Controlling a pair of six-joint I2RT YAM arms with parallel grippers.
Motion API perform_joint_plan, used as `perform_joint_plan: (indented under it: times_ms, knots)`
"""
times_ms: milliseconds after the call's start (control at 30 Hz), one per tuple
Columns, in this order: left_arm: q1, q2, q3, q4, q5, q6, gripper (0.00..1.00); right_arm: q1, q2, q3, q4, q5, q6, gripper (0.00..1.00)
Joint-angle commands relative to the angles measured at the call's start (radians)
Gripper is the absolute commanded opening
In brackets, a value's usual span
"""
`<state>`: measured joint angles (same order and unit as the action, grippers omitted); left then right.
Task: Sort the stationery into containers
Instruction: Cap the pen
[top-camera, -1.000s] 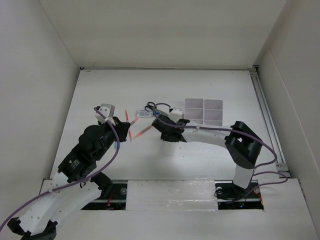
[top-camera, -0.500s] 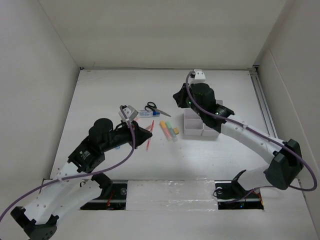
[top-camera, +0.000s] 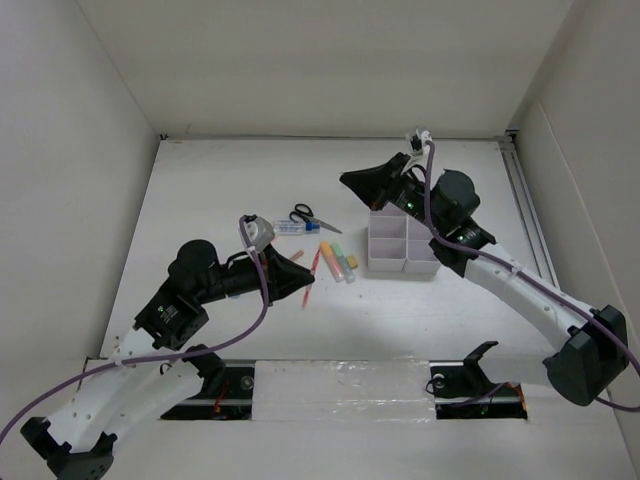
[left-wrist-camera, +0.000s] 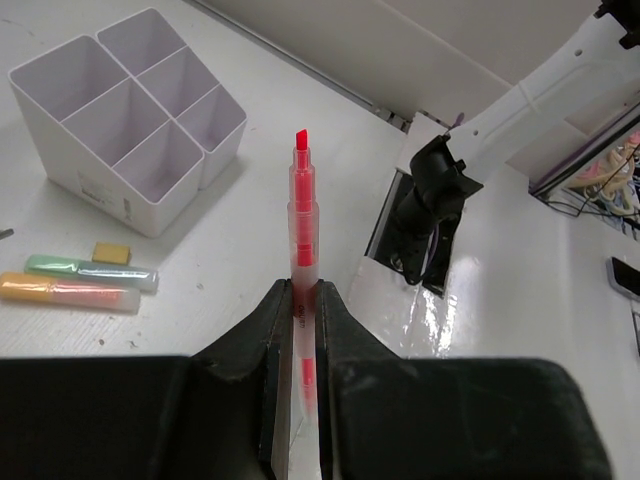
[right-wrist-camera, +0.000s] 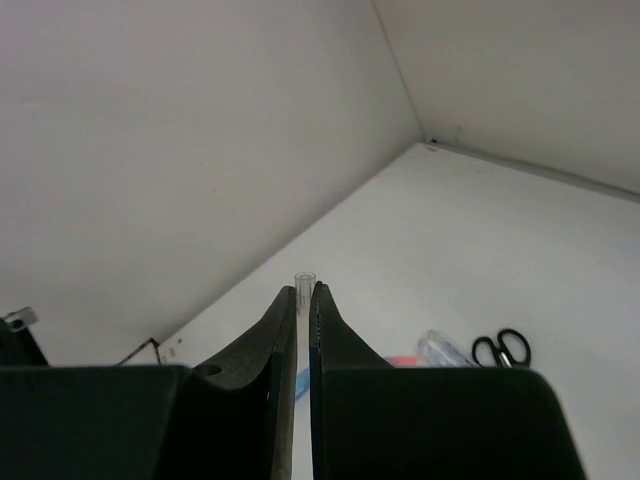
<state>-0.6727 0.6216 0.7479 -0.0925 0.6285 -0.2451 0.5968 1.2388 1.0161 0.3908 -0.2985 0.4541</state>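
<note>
Left wrist view shows the left gripper (left-wrist-camera: 303, 292) pinching a red pen (left-wrist-camera: 301, 215) that points out past its fingertips, above the table and apart from the white organiser (left-wrist-camera: 100, 185). 2 items, a green highlighter (left-wrist-camera: 90, 271) and an orange highlighter (left-wrist-camera: 65, 291), lie just beside that organiser. Right wrist view shows the right gripper (right-wrist-camera: 304, 292) pressed together on a thin clear-tipped item (right-wrist-camera: 304, 279), with the scissors (right-wrist-camera: 505, 348) lying on the table below.

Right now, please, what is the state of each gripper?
Left gripper: closed, holding a red chisel-tipped plastic highlighter.
Right gripper: closed, holding a thin clear plastic tube; what it is cannot be told.
</note>
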Motion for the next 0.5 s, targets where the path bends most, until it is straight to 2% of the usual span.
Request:
perform_joint_plan:
  times_ms: [0, 167, 333, 400, 467]
  knots:
    - [-0.002, 0.001, -0.019, 0.071, -0.001, -0.025, 0.0, -0.005, -0.013, -0.002, 0.223, -0.132, 0.051, 0.0]
    - [-0.002, 0.021, -0.019, 0.08, -0.093, -0.074, 0.0, -0.005, -0.013, -0.03, 0.31, -0.166, 0.109, 0.0]
    - [0.048, 0.02, -0.033, 0.1, -0.052, -0.092, 0.0, -0.005, 0.017, -0.017, 0.365, -0.22, 0.181, 0.0]
    - [0.048, 0.009, -0.033, 0.1, -0.052, -0.092, 0.0, 0.005, 0.027, -0.066, 0.5, -0.238, 0.23, 0.0]
    - [0.048, -0.002, -0.033, 0.109, -0.052, -0.101, 0.0, 0.015, 0.037, -0.076, 0.557, -0.249, 0.264, 0.0]
